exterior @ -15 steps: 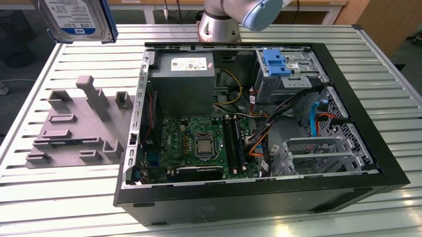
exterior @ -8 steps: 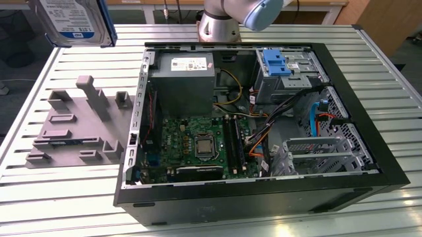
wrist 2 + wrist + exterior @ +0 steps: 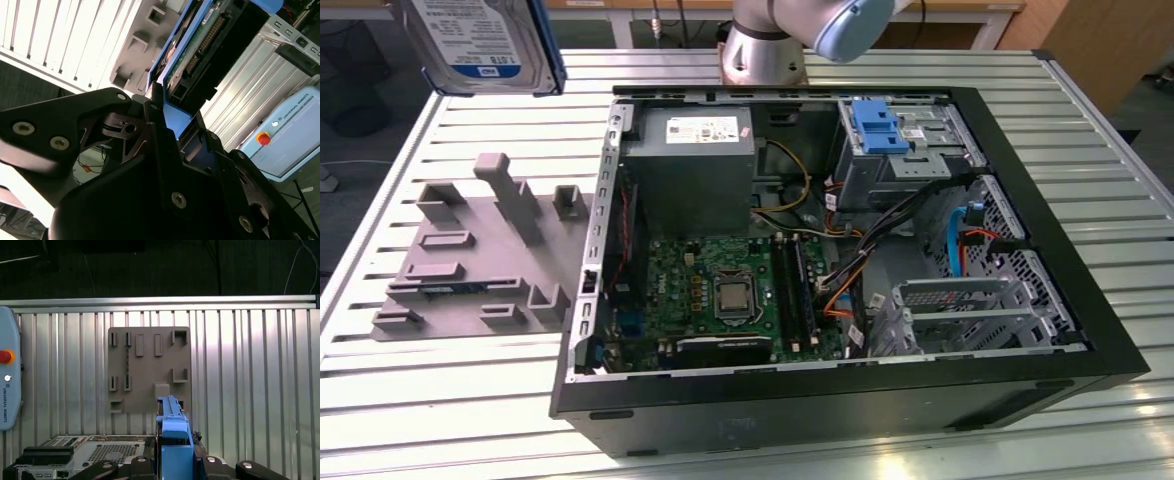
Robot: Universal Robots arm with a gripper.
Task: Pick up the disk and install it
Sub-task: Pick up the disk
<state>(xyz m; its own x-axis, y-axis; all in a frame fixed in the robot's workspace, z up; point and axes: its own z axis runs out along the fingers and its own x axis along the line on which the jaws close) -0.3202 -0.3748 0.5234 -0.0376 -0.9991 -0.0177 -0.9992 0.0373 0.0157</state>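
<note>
The disk (image 3: 480,45), a silver hard drive with a white-and-blue label in a blue carrier, hangs high in the air at the exterior view's upper left, above the table's far corner. In the second wrist view my gripper (image 3: 172,112) is shut on the disk (image 3: 210,40), its black fingers (image 3: 155,117) clamping the blue carrier's end; the drive's green circuit board side shows. In the first wrist view the disk (image 3: 172,432) stands edge-on between the gripper (image 3: 175,462) parts, above the grey fixture plate.
An open computer case (image 3: 1067,300) lies on the slatted metal table, with a grey power supply (image 3: 687,150) and an upright blue bracket (image 3: 877,125) in the drive bay. A grey fixture plate (image 3: 467,250) lies beside it. A teach pendant (image 3: 7,385) lies on the table.
</note>
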